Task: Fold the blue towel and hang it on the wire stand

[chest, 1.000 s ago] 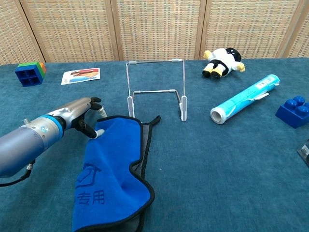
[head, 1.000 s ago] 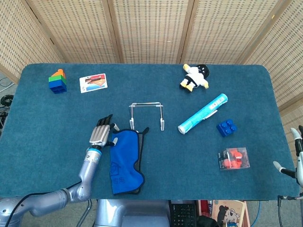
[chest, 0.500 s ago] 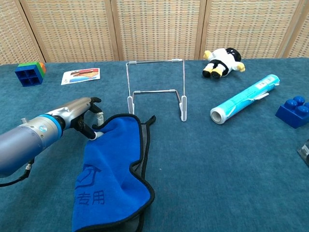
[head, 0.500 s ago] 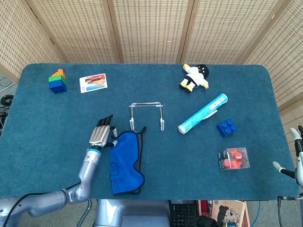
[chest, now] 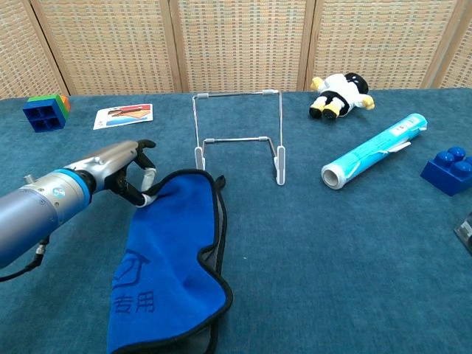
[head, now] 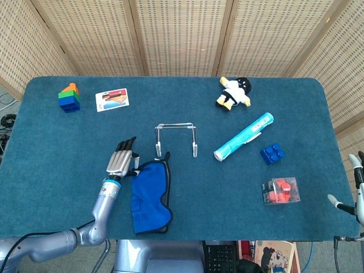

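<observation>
The blue towel's [chest: 166,258] top corner has drawn back a little from the wire stand [chest: 237,136] and bunched up, pulled by the left hand [chest: 122,173], which pinches its upper left edge. The folded towel lies on the tabletop [head: 51,148] just before the stand.

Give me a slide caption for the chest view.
Left hand pinches the folded blue towel's corner near the wire stand.

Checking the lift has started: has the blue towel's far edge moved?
Yes. The blue towel far edge has risen and bunched, pinched by the left hand, slightly back from the wire stand.
</observation>
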Motion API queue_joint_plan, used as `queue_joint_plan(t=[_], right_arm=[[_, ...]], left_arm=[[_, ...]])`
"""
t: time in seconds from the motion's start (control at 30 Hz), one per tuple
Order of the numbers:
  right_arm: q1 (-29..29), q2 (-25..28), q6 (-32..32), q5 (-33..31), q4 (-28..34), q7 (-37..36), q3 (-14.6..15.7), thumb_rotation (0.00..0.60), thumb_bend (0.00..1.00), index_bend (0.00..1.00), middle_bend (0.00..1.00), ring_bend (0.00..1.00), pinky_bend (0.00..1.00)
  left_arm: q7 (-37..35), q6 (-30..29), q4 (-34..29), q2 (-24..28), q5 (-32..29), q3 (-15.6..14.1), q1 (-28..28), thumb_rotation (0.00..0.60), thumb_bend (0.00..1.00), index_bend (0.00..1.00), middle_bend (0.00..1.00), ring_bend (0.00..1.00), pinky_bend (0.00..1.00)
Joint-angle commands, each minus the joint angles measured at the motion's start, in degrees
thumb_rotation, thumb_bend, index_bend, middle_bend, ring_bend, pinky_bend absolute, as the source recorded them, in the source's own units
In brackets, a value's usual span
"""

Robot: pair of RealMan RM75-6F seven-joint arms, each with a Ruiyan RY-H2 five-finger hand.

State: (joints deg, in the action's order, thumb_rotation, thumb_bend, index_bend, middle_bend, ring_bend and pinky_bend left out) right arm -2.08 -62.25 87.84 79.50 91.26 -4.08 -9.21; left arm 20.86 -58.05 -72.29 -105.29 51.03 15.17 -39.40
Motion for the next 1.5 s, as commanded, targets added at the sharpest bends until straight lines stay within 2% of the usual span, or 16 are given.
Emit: queue_joint_plan(t=[0.03,0.3,0.57,0.93,1.07,1.4,1.5], right_arm=[[0.0,0.1,0.0,0.0,0.0,-0.1,0.0,0.600,0.00,0.00,0.00,0.00,0.00],[0.2,0.3,0.3,0.4,0.2,-0.5,0.1,0.600,0.00,0.00,0.00,0.00,0.00],[0.3,0.4,0.6,0.6,0.4,-0.8,0.1,0.600,0.00,0.00,0.00,0.00,0.00],[0.5,0.7,1.3,1.3,1.0,-1.3,0.2,0.600,0.00,0.00,0.00,0.00,0.00],[0.7,0.9,1.5,1.5,1.3,-1.6,0.2,0.600,0.00,0.00,0.00,0.00,0.00],[0.8,1.1,1.7,1.5,1.3,-2.1,0.2,0.600,0.00,0.00,0.00,0.00,0.00],[0.8,1.1,1.6,1.4,1.2,-2.2,0.1,0.600,0.00,0.00,0.00,0.00,0.00]], left_arm=[[-0.1,-0.4,-0.6,0.5,0.4,-0.1,0.2,0.600,0.47,0.78,0.00,0.00,0.00],[0.2,-1.3,-2.1,1.6,1.3,-0.2,0.5,0.600,0.56,0.78,0.00,0.00,0.00],[-1.6,-3.2,-7.1,4.9,6.1,-1.0,1.2,0.600,0.73,0.78,0.00,0.00,0.00],[-1.7,-8.9,-21.1,12.3,14.8,-1.6,2.8,0.600,0.80,0.79,0.00,0.00,0.00],[-1.5,-10.4,-26.6,13.9,14.4,-0.9,3.5,0.600,0.80,0.79,0.00,0.00,0.00],[0.5,-12.5,-33.0,14.6,12.5,1.1,3.4,0.600,0.80,0.80,0.00,0.00,0.00],[1.1,-13.3,-35.5,15.5,12.2,2.7,3.0,0.600,0.80,0.80,0.00,0.00,0.00]])
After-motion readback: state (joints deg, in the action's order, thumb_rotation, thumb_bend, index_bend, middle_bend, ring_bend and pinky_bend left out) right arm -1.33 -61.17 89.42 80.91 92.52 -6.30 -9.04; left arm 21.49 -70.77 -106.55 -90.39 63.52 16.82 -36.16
